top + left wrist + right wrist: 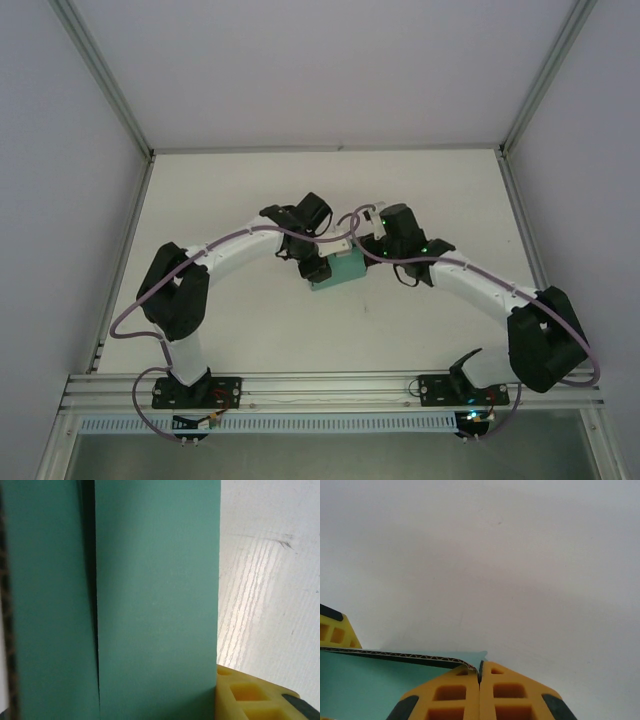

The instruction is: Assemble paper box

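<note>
The teal paper box [345,268] hangs just above the middle of the white table [230,200], held between both arms. My left gripper [319,268] clamps its left end. In the left wrist view the box's teal panels [155,605] stand between the jaws, and one yellow finger [250,695] presses against the card's right edge. My right gripper [370,250] is at the box's right end. In the right wrist view this gripper [480,672] is shut, with the curled corrugated edge of a teal flap [370,685] pinched between its tips.
Aluminium frame rails [330,385] run along the near edge beside the arm bases, and grey enclosure walls [60,150] stand on the left, right and back. A yellow finger of the left gripper [332,630] shows at the left edge of the right wrist view.
</note>
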Tool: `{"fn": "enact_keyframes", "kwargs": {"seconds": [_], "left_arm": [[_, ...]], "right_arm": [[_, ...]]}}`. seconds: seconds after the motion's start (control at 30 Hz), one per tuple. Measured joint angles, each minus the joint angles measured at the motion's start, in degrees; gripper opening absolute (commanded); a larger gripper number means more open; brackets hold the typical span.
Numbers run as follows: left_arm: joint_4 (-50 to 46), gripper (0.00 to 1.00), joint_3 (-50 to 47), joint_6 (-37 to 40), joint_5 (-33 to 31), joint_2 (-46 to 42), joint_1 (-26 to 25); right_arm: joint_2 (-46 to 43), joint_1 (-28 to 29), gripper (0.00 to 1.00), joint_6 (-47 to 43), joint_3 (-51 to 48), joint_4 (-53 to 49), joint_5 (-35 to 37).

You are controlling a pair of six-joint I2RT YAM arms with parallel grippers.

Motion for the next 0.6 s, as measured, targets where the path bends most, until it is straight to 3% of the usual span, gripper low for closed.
{"fn": "enact_keyframes", "kwargs": {"seconds": [0.6], "left_arm": [[1.03, 0.37, -0.39, 0.92, 0.07, -0.2, 0.33]], "right_arm": [[-5.77, 1.2, 0.0, 10.1, -6.95, 3.06, 1.77]]}}
